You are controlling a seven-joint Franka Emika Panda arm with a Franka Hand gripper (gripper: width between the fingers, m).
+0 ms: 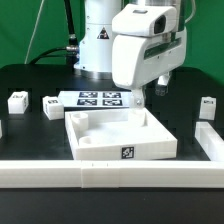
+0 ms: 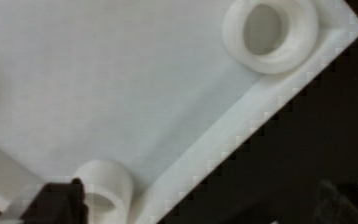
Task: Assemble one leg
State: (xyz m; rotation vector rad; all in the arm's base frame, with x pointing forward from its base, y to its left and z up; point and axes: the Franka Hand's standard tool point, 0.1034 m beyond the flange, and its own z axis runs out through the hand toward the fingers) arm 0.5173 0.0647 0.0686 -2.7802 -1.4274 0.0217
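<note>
Several white legs with tags stand around the table: two at the exterior view's left (image 1: 17,100) (image 1: 52,105) and one at the right (image 1: 207,106). A larger white post (image 1: 205,143) lies at the right front. The large white tray-like panel (image 1: 95,148) sits in the middle. My gripper (image 1: 141,97) hangs low over the panel's far right corner and holds nothing. In the wrist view the panel's floor (image 2: 105,90) fills the picture, with two round corner sockets (image 2: 270,35) (image 2: 105,190). My gripper (image 2: 197,205) is open, its dark fingertips (image 2: 51,200) standing either side of the panel's wall.
The marker board (image 1: 100,98) lies behind the panel, at the foot of the robot's base. A long white bar (image 1: 110,176) runs along the table's front edge. A green backdrop stands behind.
</note>
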